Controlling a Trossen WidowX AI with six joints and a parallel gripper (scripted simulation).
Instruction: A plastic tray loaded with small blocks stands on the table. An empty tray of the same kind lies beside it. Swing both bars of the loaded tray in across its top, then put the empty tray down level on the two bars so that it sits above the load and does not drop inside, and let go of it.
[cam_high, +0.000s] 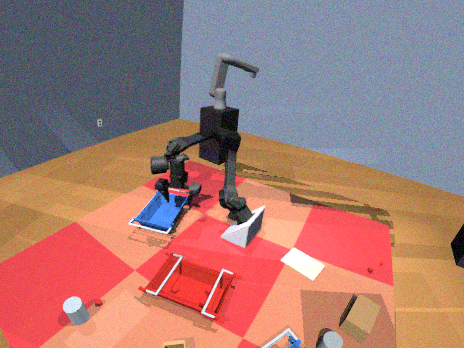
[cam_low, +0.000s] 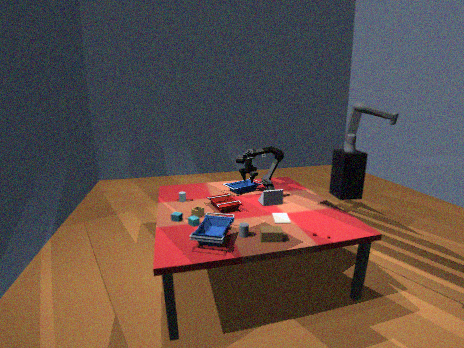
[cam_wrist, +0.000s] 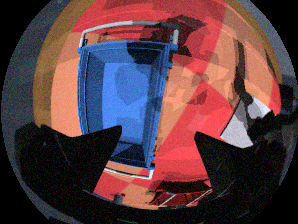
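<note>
The red loaded tray stands mid-table; dark small shapes show inside. Its two pale bars, one to the left and one to the right, lie across its top. The empty blue tray lies near the arm's base, open side up and roughly level, with its bars out over its ends. My gripper is wide open and empty. It is over the blue tray's arm-side end; exact finger height and any contact are unclear.
A grey wedge stands beside the arm's base. A second blue tray, a tan block, a tan box, grey cylinders, teal cubes and a white sheet are farther off. A cylinder stands left of the red tray.
</note>
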